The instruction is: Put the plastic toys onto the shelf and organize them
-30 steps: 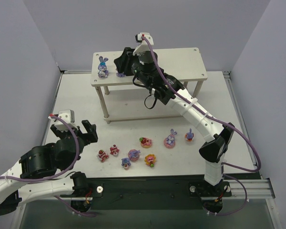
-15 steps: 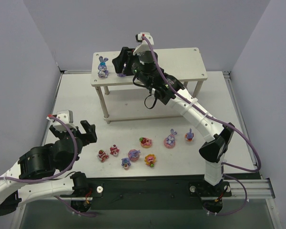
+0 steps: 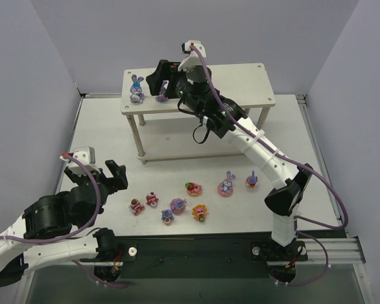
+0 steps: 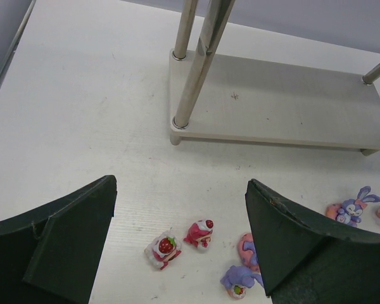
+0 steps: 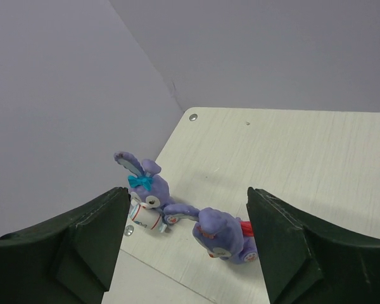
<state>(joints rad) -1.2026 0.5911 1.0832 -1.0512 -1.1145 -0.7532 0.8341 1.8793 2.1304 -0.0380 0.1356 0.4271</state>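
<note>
The pale wooden shelf stands at the back. Two purple bunnies stand on the left end of its top board: one with a teal bow near the corner, and a second just right of it. My right gripper hovers open around the second bunny without touching it. Several plastic toys lie on the table in front, among them two strawberry cakes and a bunny on a pink base. My left gripper is open above the cakes, holding nothing.
The shelf's lower board and thin metal legs stand just beyond the left gripper. More toys sit right of centre on the table. Grey walls close in the left and right sides.
My right gripper opened and let go of the second bunny, which now stands free on the shelf top. The left arm shifted slightly.
</note>
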